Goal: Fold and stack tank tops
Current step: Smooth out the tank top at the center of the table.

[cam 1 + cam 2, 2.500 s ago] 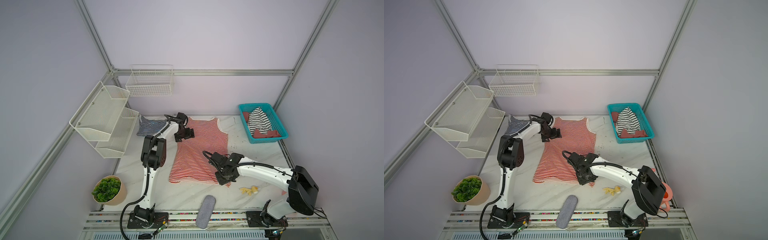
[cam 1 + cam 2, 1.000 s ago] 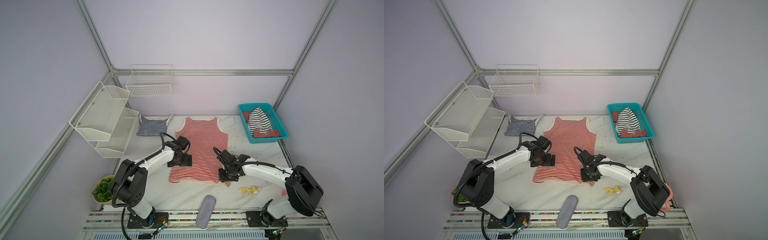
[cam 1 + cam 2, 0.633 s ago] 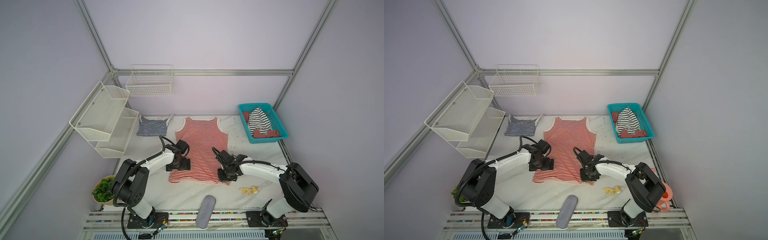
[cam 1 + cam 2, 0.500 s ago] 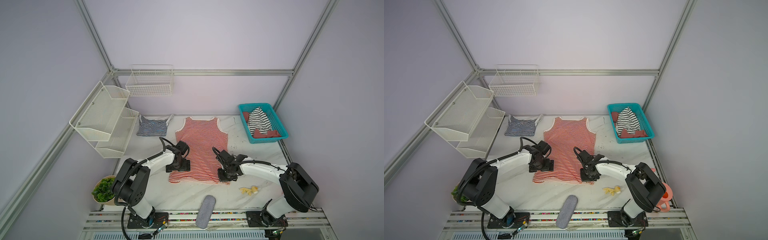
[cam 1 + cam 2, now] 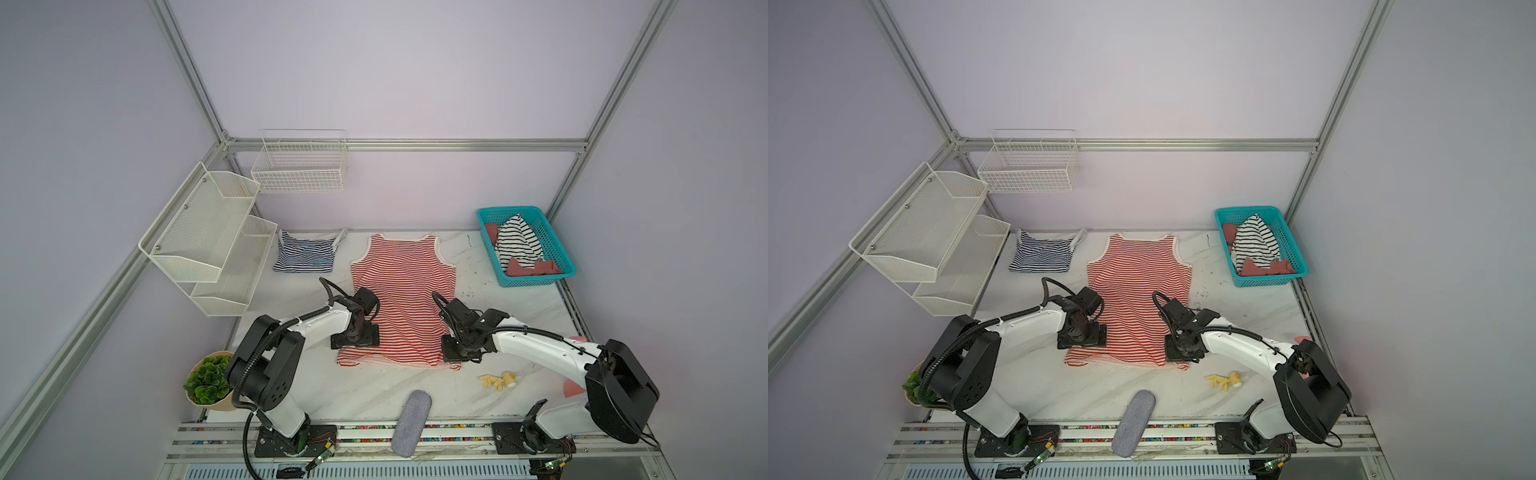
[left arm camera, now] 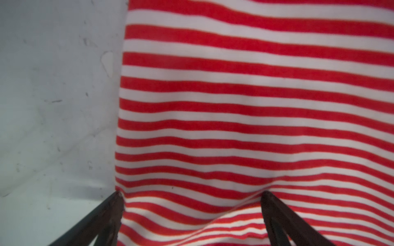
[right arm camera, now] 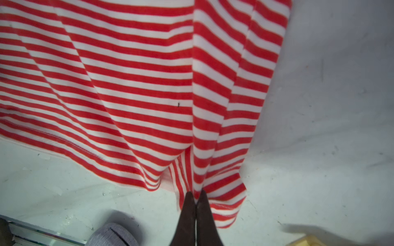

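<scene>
The red-and-white tank top [image 5: 401, 291] [image 5: 1138, 282] lies flat in mid-table, neck toward the back wall. At its near right hem corner my right gripper [image 5: 457, 353] [image 7: 196, 194] is shut, with a pinch of the striped cloth bunched between the fingertips. My left gripper [image 5: 355, 338] [image 6: 191, 204] is open over the near left hem. One of its fingers [image 6: 115, 210] sits at the shirt's side edge, and a rumpled hem lies between the two. The navy-and-white tank top [image 5: 305, 255] [image 5: 1040, 255] lies folded at the back left.
A teal basket [image 5: 536, 281] at the back right holds black-and-white and pink cloth. A grey felt case [image 5: 411, 422] overhangs the front edge. A small yellow toy [image 5: 496, 380] lies by the right arm, and a potted plant [image 5: 208, 380] sits at the front left. White mesh shelves [image 5: 208, 237] hang on the left wall.
My left arm came down from the shirt's neck to its near left hem, still open. My right gripper shifted to the near right hem corner and closed on the cloth.
</scene>
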Available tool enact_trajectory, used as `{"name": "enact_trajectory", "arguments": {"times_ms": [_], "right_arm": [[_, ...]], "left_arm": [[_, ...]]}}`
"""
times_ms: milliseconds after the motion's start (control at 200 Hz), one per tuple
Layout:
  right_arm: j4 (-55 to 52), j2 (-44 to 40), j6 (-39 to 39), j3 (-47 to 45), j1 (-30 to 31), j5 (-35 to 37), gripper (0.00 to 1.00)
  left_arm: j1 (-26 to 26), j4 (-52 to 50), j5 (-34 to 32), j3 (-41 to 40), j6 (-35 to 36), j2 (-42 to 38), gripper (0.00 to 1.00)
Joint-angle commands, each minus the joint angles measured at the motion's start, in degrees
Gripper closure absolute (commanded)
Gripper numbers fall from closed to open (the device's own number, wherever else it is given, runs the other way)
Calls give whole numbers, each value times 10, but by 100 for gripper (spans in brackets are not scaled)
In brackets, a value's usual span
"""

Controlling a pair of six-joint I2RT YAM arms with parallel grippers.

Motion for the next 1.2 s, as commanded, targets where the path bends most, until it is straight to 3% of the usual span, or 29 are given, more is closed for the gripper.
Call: {"name": "enact_trajectory", "arguments": {"times_ms": [0,410,685,780,940,1040,1195], "right_arm": [[-51,-22,19,-6,-4,25,100],[-104,-55,62,-31,-16,64,100],[-134,-31,92,-25,-17,87,100],[-135,-28,92,-20,-17,93,88],[-136,-29,90,15,-17,110,54],[-127,-33,78,55,-17,119,49],[-51,-28,57,82,-17,97,49]], "left_arm": [[4,0,7,-45,-15,31,0],[4,1,2,-76,-20,21,0],[3,1,6,-91,-23,9,0],[-5,-3,21,-89,-21,-10,0],[-40,-33,38,-51,-25,-74,0],[-53,-53,47,-12,-28,-119,0],[-57,-63,48,67,-19,-180,0]]}}
